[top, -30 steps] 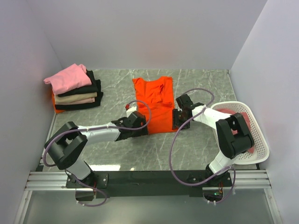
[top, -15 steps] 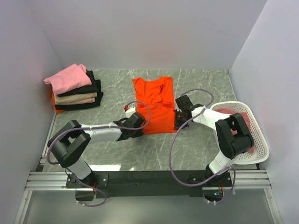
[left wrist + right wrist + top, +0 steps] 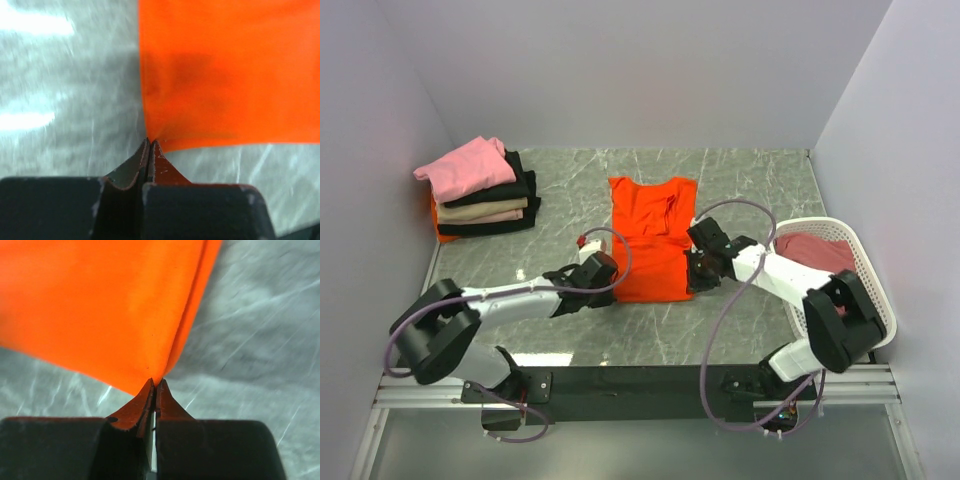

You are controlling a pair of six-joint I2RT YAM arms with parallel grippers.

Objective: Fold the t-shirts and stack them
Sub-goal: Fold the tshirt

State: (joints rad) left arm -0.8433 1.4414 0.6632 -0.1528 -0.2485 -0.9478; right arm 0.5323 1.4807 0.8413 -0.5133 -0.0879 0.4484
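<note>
Grey marbled tabletop [image 3: 750, 180], pale lilac walls [image 3: 620, 70]; orange t-shirt [image 3: 650, 235] spread, near corners pinched by left claw [image 3: 149, 142], right claw [image 3: 154, 383].

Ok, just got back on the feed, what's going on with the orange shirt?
Both arms have the orange t-shirt, which lies flat mid-table and looks folded in at the sides. The left gripper is shut on its near left corner and the right gripper on its near right corner. A stack of folded shirts sits at the far left, and a rose-red shirt lies in the white basket on the right.
</note>
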